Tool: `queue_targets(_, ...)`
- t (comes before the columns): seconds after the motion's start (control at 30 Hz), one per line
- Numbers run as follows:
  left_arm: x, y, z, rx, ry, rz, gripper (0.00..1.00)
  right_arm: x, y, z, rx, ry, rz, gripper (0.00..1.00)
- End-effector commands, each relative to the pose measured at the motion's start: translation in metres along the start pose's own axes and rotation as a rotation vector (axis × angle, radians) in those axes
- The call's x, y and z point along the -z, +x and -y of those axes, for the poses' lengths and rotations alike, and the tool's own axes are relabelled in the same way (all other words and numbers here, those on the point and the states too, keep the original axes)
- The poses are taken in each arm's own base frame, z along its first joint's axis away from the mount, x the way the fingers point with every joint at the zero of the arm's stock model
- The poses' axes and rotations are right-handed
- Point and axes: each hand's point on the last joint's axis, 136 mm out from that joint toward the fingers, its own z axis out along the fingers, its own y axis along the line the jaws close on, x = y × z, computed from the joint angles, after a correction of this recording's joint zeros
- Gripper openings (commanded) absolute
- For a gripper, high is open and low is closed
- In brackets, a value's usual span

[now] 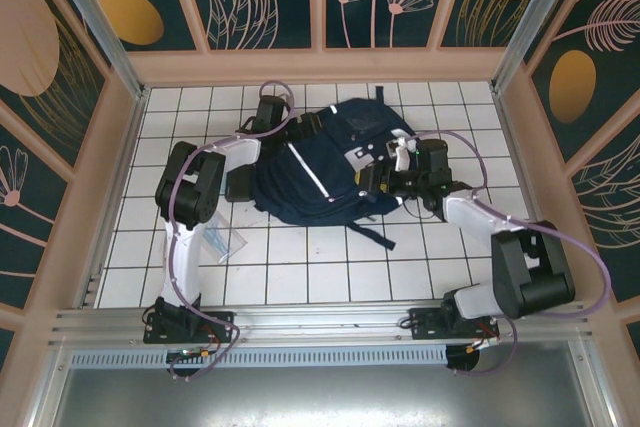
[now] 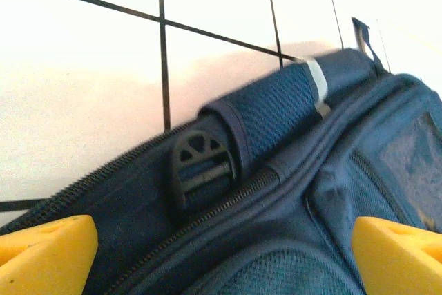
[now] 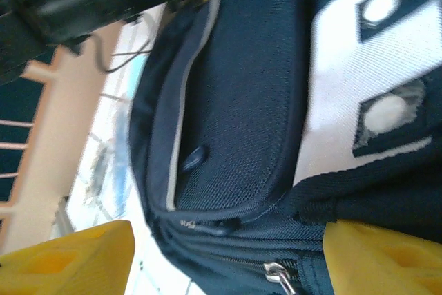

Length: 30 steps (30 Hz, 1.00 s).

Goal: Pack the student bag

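As the student bag [image 1: 325, 162] lies flat | left gripper [image 2: 222, 250] released, 10 o'clock edge | right gripper [image 3: 228, 257] released, 3 o'clock, likely hunting zipper [image 3: 276, 276]

Left arm [image 1: 180, 237]: base at near-left, elbow bent, forearm reaching away and inward. Left hand [image 1: 272, 115] pointing inward; yellow fingers [image 2: 43, 257] spread wide, jaws open.
Right arm [image 1: 520, 267]: base at near-right, elbow pushed outward, forearm angled inward toward centre. Right hand [image 1: 385, 175] pointing left; yellow fingers [image 3: 69, 264] well apart, jaws open.
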Motion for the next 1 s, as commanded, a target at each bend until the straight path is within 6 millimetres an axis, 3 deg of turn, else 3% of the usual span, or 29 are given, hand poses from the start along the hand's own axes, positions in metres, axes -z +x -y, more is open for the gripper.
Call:
queue_targets(0.0, -0.012, 0.016, 0.012, 0.037, 0.044, -0.053, 0.94, 0.005, -0.001, -0.047, 0.075, -0.165, -0.006, 0.72)
queue_targets(0.1, -0.011, 0.015, 0.016, 0.048, 0.062, -0.049, 0.94, 0.002, 0.001, -0.036, 0.065, -0.112, -0.013, 0.72)
queue_targets(0.3, -0.013, 0.012, 0.022, 0.038, 0.085, -0.051, 0.94, -0.007, 0.008, 0.013, 0.023, 0.111, -0.035, 0.71)
queue_targets(0.43, -0.02, 0.012, 0.027, 0.048, 0.102, -0.075, 0.93, -0.006, 0.012, 0.03, -0.028, 0.194, -0.035, 0.7)
queue_targets(0.6, 0.011, -0.013, 0.039, -0.013, 0.061, -0.013, 0.95, 0.032, -0.012, 0.074, -0.118, 0.559, 0.106, 0.72)
queue_targets(0.73, 0.044, -0.026, 0.046, -0.062, 0.008, 0.013, 0.97, 0.062, -0.038, 0.091, -0.129, 0.746, 0.216, 0.72)
queue_targets(0.83, 0.071, -0.019, 0.048, -0.061, -0.005, -0.003, 0.97, 0.074, -0.059, 0.103, -0.085, 0.83, 0.244, 0.73)
queue_targets(0.97, 0.105, 0.004, 0.039, -0.031, -0.027, -0.035, 0.98, 0.08, -0.093, 0.125, 0.005, 0.897, 0.25, 0.75)
